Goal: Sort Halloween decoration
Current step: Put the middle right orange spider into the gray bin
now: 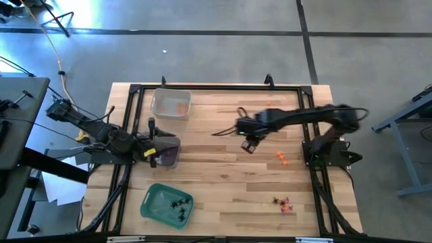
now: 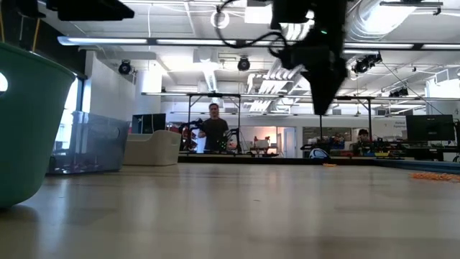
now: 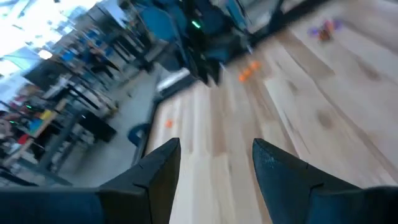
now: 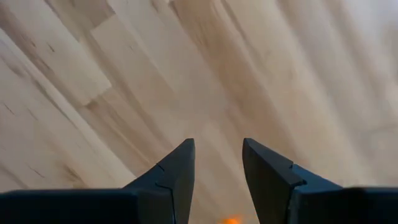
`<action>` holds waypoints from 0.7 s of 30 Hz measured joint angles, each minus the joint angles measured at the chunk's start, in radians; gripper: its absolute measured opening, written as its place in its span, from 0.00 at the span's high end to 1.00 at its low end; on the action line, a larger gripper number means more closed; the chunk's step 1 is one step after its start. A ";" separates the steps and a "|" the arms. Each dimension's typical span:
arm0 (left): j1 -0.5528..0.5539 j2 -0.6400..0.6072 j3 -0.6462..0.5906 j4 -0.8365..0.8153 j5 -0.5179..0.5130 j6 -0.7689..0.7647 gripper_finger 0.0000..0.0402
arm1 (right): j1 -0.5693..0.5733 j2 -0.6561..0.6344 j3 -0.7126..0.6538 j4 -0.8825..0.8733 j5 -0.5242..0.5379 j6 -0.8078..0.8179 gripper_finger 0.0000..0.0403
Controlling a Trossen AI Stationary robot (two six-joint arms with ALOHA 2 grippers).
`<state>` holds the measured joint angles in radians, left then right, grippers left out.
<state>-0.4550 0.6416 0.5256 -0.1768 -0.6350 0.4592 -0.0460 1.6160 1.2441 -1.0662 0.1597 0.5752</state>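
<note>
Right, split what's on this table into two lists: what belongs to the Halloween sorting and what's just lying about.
Part of the job:
- orange trinkets loose on the table
- purple and orange trinkets near the front edge
- green tray holding black spiders
- clear tray holding orange pieces
- second clear tray by the left gripper
- right gripper, open, empty

Just about:
- yellow cable on the floor
- people in the room

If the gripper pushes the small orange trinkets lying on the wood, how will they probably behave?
The orange trinkets look tiny beside the right gripper, so they are probably very light and slide easily. The table looks smooth, so a push may scatter them. Whether they roll cannot be told.
</note>
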 joint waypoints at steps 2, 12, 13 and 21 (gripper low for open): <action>0.033 0.009 -0.018 0.065 0.023 0.023 0.54 | 0.000 -0.103 -0.152 0.107 -0.030 0.089 0.68; 0.195 0.143 -0.062 0.358 0.155 0.075 0.54 | 0.000 -0.335 -0.551 0.199 -0.084 0.493 0.68; 0.209 0.158 -0.062 0.378 0.165 0.076 0.54 | 0.000 -0.336 -0.571 0.210 -0.097 0.511 0.68; 0.316 0.260 -0.063 0.505 0.289 0.077 0.54 | 0.001 -0.334 -0.672 0.334 -0.157 0.532 0.68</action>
<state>-0.1389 0.9012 0.4625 0.3282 -0.3461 0.5362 -0.0452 1.2816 0.5717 -0.7319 0.0025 1.1069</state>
